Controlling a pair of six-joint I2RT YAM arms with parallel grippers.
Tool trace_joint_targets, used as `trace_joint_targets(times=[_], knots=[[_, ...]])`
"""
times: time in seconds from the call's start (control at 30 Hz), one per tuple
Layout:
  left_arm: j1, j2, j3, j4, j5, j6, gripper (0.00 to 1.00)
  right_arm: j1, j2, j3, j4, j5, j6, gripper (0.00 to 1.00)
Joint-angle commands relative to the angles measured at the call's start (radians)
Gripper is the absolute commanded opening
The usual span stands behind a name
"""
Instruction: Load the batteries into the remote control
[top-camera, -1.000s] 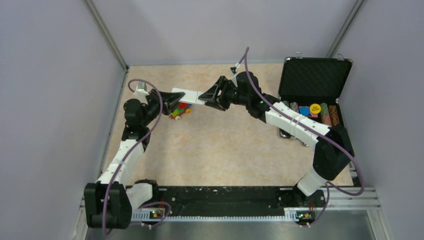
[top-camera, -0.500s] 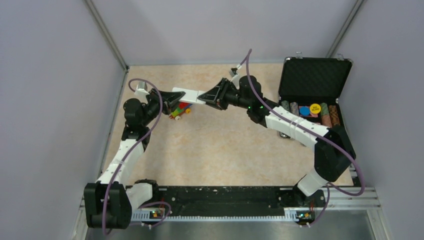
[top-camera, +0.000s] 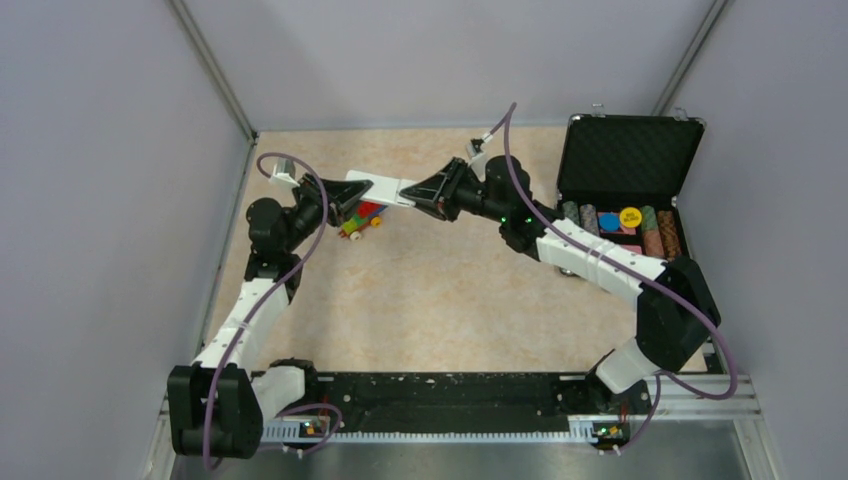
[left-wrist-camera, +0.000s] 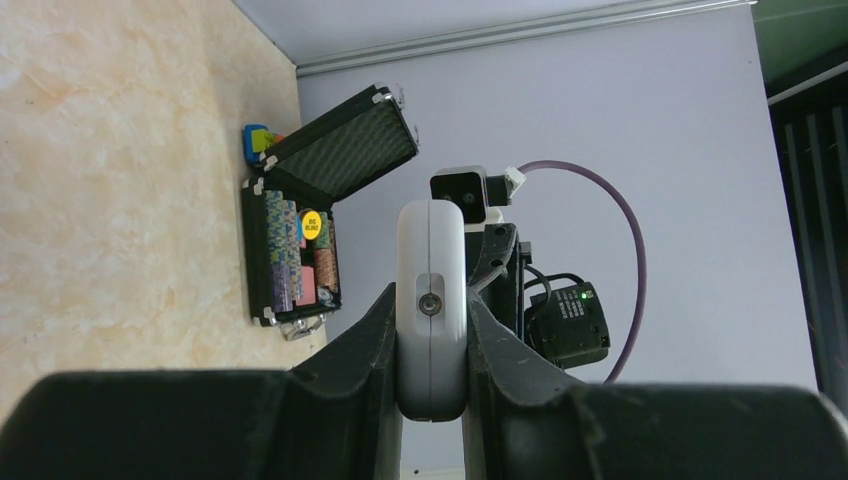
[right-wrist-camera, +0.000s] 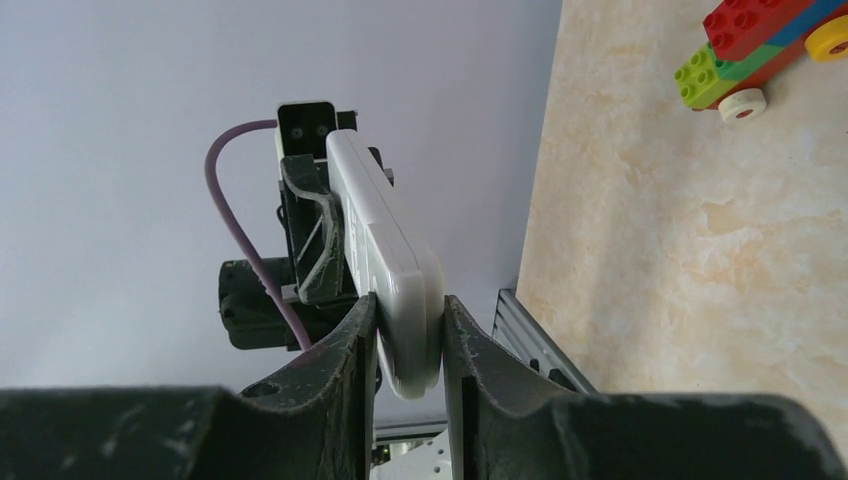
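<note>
The remote control (top-camera: 380, 188) is a light-grey flat handset held in the air between both grippers, above the back left of the table. My left gripper (top-camera: 347, 200) is shut on its left end; the left wrist view shows the remote (left-wrist-camera: 431, 270) end-on, pinched between the fingers of this gripper (left-wrist-camera: 431, 335). My right gripper (top-camera: 424, 192) is shut on the right end; the right wrist view shows the remote (right-wrist-camera: 385, 240) clamped in this gripper (right-wrist-camera: 410, 340). The batteries are out of view.
A colourful toy-brick train (top-camera: 360, 221) lies on the table under the remote and also shows in the right wrist view (right-wrist-camera: 760, 45). An open black case of poker chips (top-camera: 625, 165) stands at the back right and shows in the left wrist view (left-wrist-camera: 300, 240).
The right arm's wrist and gripper have shifted slightly right and toward the front. The remote stays held by the left gripper, the right gripper has just closed on it, and the left arm has barely moved.
</note>
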Motion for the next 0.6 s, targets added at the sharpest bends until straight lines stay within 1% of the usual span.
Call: trace_joint_targets(times=[0.0, 0.17, 0.4, 0.57], knots=[[0.001, -0.035, 0.022, 0.203, -0.018, -0.025, 0.00, 0.006, -0.004, -0.010, -0.055, 0.000, -0.018, 0.25], [-0.002, -0.035, -0.001, 0.294, -0.024, -0.047, 0.00, 0.013, 0.018, 0.014, -0.048, -0.014, -0.009, 0.25], [-0.008, -0.016, -0.024, 0.452, -0.072, -0.057, 0.00, 0.039, 0.036, 0.033, -0.040, 0.001, 0.025, 0.23], [-0.013, -0.015, -0.040, 0.492, -0.121, -0.062, 0.00, 0.061, 0.037, 0.032, -0.033, 0.033, 0.033, 0.23]])
